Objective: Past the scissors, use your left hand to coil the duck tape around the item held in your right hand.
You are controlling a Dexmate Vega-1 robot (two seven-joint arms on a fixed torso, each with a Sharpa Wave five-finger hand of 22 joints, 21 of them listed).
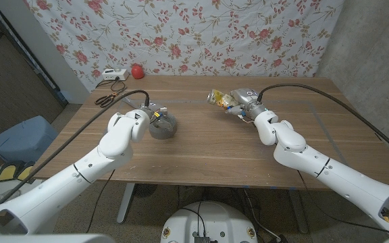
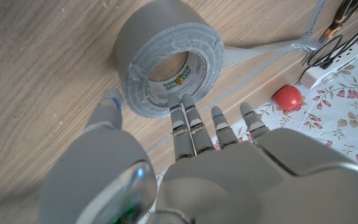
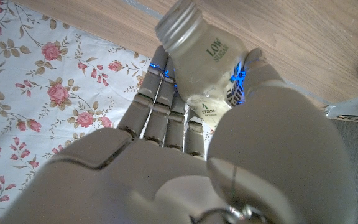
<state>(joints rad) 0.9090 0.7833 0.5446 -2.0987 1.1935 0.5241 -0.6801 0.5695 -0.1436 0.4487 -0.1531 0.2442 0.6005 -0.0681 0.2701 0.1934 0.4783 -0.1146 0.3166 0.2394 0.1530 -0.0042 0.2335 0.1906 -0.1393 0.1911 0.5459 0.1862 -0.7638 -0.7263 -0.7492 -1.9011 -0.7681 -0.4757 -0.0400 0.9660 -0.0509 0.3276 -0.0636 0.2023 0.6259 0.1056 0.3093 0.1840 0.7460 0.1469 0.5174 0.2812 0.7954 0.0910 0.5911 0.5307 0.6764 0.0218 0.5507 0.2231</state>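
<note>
Just ahead of my left hand (image 2: 191, 162) sits the roll of duct tape (image 2: 169, 59), lying flat on the wooden table (image 1: 201, 145) with its core open upward, which suits a reach from above or from the side. My fingers (image 2: 188, 121) are spread and extended toward it, holding nothing; the nearest fingertips sit right at the roll's rim, though from the wrist view I can't quite say whether they touch it. In the head view the left arm comes in low from my left, forearm angled up the table, hand right beside the roll.

Beyond that hand, near the far left corner, lie the scissors (image 1: 105, 100), with a white box (image 1: 113, 75) and a small red ball (image 1: 137, 70) farther back by the floral cloth (image 1: 181, 34).

My right hand (image 3: 185, 155) grips a plastic bottle (image 3: 204, 68) with a ridged silver cap and a label reading "LOW", fingers wrapped behind it and thumb pressing across the front. It holds the bottle tilted above the table, cap pointing away from the wrist, leaving the body exposed for wrapping, I judge. The right arm stretches well forward, keeping the bottle well apart from the tape roll.

I judge wrapping not yet begun: the tape still needs picking up.
</note>
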